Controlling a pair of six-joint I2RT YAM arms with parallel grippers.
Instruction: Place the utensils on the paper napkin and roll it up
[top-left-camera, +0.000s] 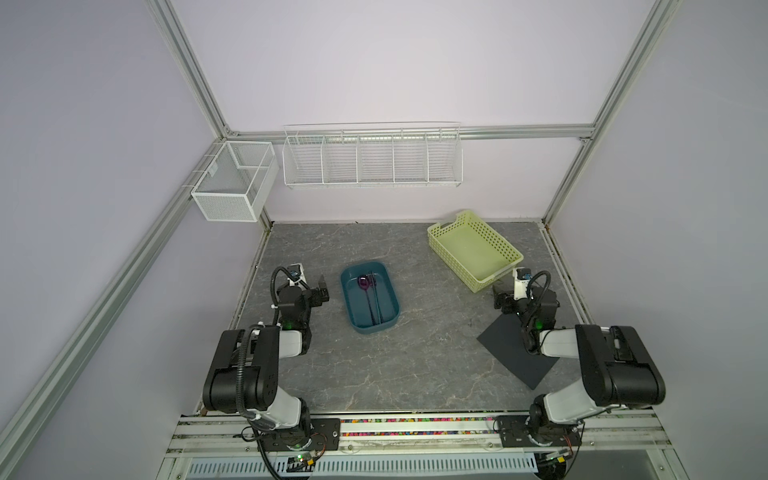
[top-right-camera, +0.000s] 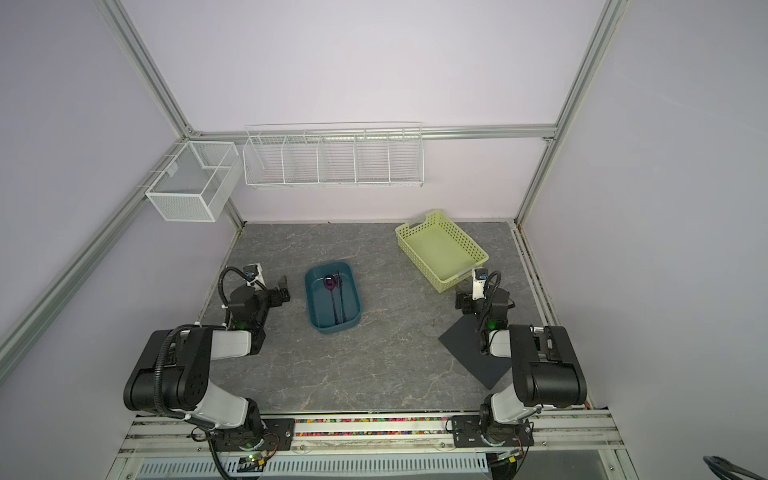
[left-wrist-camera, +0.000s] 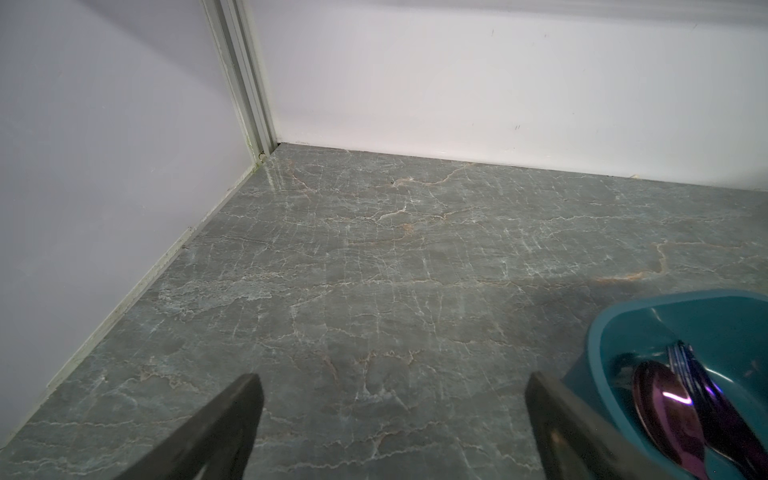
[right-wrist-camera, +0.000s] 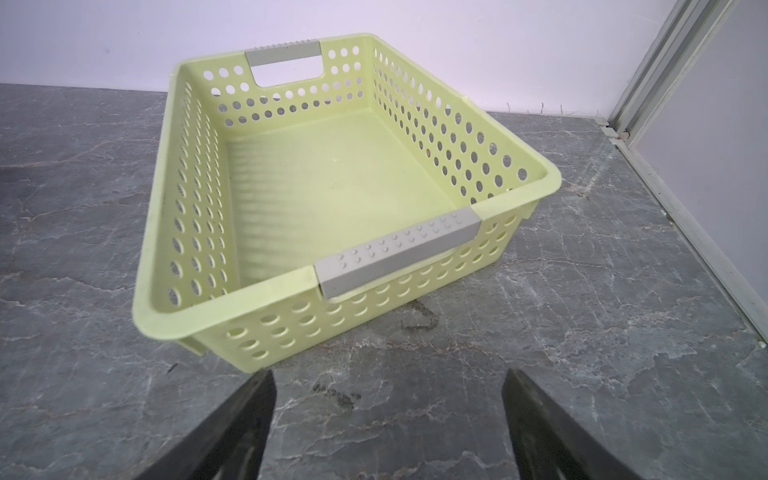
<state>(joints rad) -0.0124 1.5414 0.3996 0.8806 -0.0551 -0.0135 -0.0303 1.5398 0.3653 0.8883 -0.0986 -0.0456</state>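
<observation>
The utensils (top-left-camera: 370, 299) (top-right-camera: 334, 299) lie together in a teal tub (top-left-camera: 343, 291) (top-right-camera: 308, 291) left of the table's middle, purple heads toward the back wall; the left wrist view shows the spoon and the others (left-wrist-camera: 673, 411) inside the tub (left-wrist-camera: 598, 332). The black paper napkin (top-left-camera: 511, 353) (top-right-camera: 469, 353) lies flat at the right, partly hidden under my right arm. My left gripper (top-left-camera: 323, 284) (top-right-camera: 284, 286) (left-wrist-camera: 392, 386) hangs open and empty just left of the tub. Beyond the napkin's far corner my right gripper (top-left-camera: 498, 296) (top-right-camera: 460, 296) (right-wrist-camera: 388, 382) is open and empty.
An empty pale yellow-green perforated basket (top-left-camera: 453, 259) (top-right-camera: 419, 261) (right-wrist-camera: 195, 187) stands at the back right, just ahead of my right gripper. A white wire rack (top-left-camera: 372, 158) and a mesh box (top-left-camera: 232, 183) hang on the walls above the table.
</observation>
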